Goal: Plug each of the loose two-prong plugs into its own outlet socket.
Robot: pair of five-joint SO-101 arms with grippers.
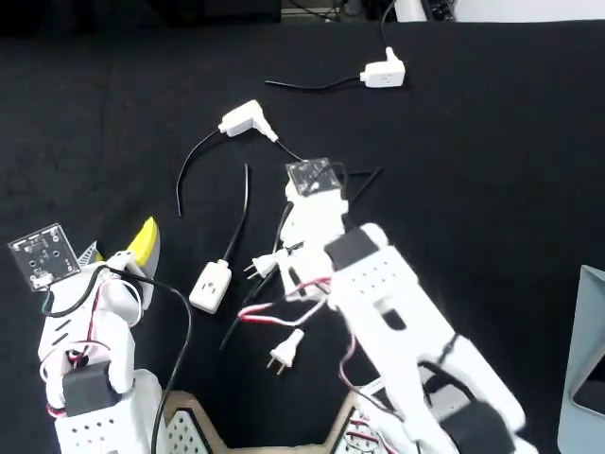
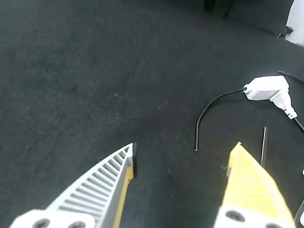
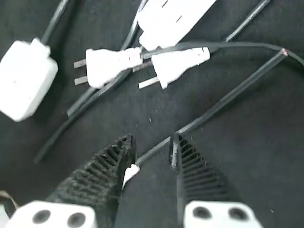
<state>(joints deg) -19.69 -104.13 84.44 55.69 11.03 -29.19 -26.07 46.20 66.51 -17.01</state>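
Observation:
My right gripper (image 3: 151, 142) is open, its black fingers low over the black cloth with a thin black cable (image 3: 223, 102) running between them, untouched. Just beyond lie two loose white two-prong plugs (image 3: 107, 64) (image 3: 178, 64), side by side with bare prongs. A white socket block (image 3: 26, 78) lies beside them, and another white socket (image 3: 171, 16) lies past them. In the high view one plug (image 1: 265, 265) lies by a socket block (image 1: 211, 286), and another plug (image 1: 284, 352) lies nearer the arm bases. My left gripper (image 2: 185, 147) (image 1: 118, 248) is open and holds nothing, off at the table's left.
A white angled socket (image 1: 244, 118) (image 2: 266, 88) on a short black cable lies mid-table. Another white socket (image 1: 383, 73) lies at the far back. Loose black cables cross the cloth near the right arm (image 1: 378, 284). A grey box (image 1: 586, 369) stands at the right edge.

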